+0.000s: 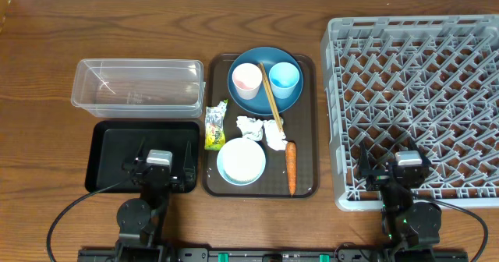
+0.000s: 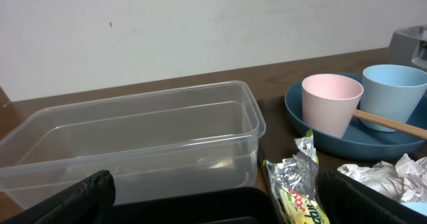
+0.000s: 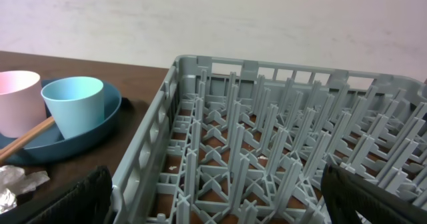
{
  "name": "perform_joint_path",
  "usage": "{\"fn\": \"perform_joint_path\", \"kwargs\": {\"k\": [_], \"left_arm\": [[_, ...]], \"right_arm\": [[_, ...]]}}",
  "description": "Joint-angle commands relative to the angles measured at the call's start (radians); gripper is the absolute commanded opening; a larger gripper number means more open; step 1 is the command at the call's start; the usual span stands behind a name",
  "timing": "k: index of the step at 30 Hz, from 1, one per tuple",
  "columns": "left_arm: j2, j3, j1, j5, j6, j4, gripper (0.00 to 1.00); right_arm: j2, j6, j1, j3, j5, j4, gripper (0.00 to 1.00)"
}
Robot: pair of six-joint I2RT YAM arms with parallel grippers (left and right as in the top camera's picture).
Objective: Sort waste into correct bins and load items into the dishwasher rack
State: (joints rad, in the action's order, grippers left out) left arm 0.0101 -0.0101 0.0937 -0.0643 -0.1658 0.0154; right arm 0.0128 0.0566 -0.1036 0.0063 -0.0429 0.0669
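On the brown serving tray, a blue plate (image 1: 265, 97) carries a pink cup (image 1: 247, 78), a blue cup (image 1: 284, 76) and wooden chopsticks (image 1: 270, 98). In front of it lie two paper wads (image 1: 249, 125), a foil wrapper (image 1: 215, 125), a carrot (image 1: 291, 167) and a pale blue bowl (image 1: 241, 161). My left gripper (image 1: 161, 157) stands open over the black tray (image 1: 117, 149), facing the clear tub (image 2: 133, 137) and the wrapper (image 2: 297, 181). My right gripper (image 1: 405, 162) is open above the near edge of the grey rack (image 1: 417, 67). Neither holds anything.
The brown serving tray (image 1: 307, 122) sits between the two bins and the rack. The clear tub (image 1: 136, 83) stands just behind the black tray. Both arm bases are at the table's front edge. A pale wall rises behind the table.
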Motion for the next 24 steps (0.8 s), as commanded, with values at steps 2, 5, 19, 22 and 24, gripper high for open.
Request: {"fn": "perform_joint_path", "kwargs": {"k": [2,5,19,22,24], "left_arm": [[-0.006,0.006,-0.004,-0.022,-0.014,0.045,0.98],[-0.006,0.006,-0.004,-0.022,-0.014,0.045,0.98],[-0.006,0.005,-0.004,-0.024,-0.007,0.029,0.98],[-0.006,-0.043,-0.004,-0.026,0.098,0.056,0.98],[-0.005,-0.112,-0.004,-0.027,0.208,0.112,0.98]], "right_arm": [[0.003,0.011,-0.028,-0.001,-0.01,0.004,0.99],[0.003,0.012,-0.028,-0.001,-0.009,0.004,0.99],[0.003,0.011,-0.028,-0.001,-0.009,0.004,0.99],[0.003,0.011,-0.028,-0.001,-0.01,0.004,0.99],[0.003,0.011,-0.028,-0.001,-0.009,0.004,0.99]]}}
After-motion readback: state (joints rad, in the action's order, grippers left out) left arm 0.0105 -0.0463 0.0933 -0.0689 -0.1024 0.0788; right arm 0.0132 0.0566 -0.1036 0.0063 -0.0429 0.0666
